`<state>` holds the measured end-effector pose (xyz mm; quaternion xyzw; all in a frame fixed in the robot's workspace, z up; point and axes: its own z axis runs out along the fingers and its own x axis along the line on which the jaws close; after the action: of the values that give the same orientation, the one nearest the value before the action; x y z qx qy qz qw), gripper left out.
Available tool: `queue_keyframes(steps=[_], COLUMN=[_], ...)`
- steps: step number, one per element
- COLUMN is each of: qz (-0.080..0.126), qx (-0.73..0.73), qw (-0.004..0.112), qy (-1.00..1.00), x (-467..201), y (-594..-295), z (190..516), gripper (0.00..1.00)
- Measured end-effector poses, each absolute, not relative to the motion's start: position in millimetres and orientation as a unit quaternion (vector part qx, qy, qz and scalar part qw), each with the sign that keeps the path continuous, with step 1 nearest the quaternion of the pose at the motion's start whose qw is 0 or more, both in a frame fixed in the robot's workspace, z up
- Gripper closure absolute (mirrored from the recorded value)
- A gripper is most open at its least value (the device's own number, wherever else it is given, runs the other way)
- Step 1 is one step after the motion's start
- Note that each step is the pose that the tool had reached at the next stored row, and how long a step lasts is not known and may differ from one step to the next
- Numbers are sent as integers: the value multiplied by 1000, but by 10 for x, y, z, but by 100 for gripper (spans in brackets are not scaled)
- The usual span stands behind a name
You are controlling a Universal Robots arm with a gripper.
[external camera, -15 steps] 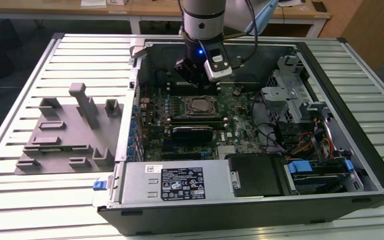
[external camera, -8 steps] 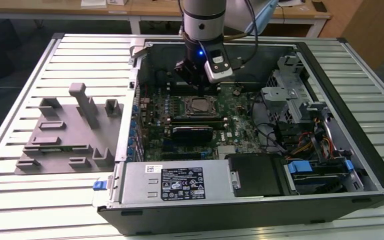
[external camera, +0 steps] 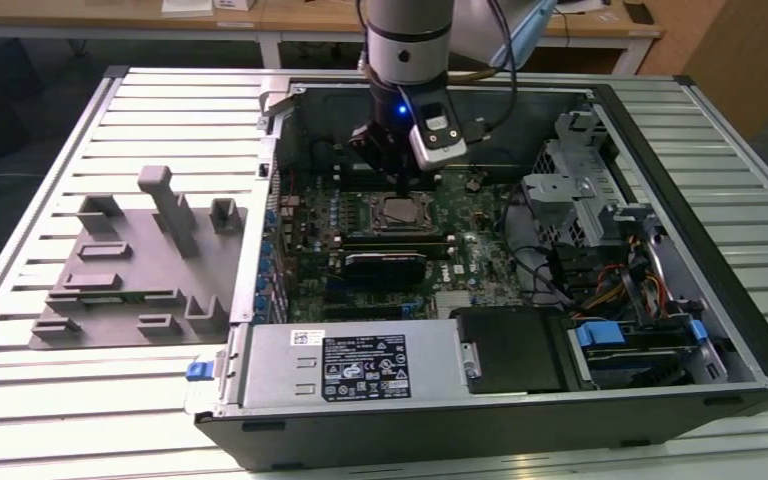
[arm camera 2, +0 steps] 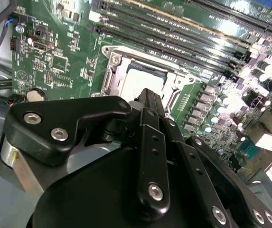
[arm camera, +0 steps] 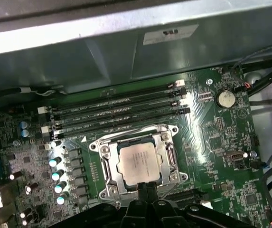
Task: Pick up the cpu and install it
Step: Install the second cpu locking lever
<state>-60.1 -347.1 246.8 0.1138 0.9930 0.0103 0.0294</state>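
Observation:
The cpu (external camera: 402, 212) lies flat in the metal socket frame (arm camera: 102, 152) on the green motherboard (external camera: 307, 262), inside the open computer case. In the first wrist view its silver top (arm camera: 138, 163) is fully in sight; in the second wrist view a corner of the cpu (arm camera 2: 143, 76) peeks past the black finger linkage. My gripper (external camera: 404, 190) hangs just above the cpu's near edge. Its tips (arm camera: 145, 186) are pressed together with nothing between them, and they also meet over the socket in the second wrist view (arm camera 2: 147, 93).
A grey fixture plate (external camera: 131, 270) with upright blocks lies on the slatted table, at the exterior view's left. Memory slots (arm camera: 117, 114) run beside the socket. The power supply (external camera: 351, 365), drive cage (external camera: 584, 180) and cables (external camera: 598, 280) crowd the case.

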Motion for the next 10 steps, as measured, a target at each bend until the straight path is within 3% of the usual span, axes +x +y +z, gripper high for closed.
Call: queue_keyframes(steps=[10], qz=[10], qx=[115], qw=[29], qy=[993], x=[-600], y=[-3640], z=[2461], gripper=[89])
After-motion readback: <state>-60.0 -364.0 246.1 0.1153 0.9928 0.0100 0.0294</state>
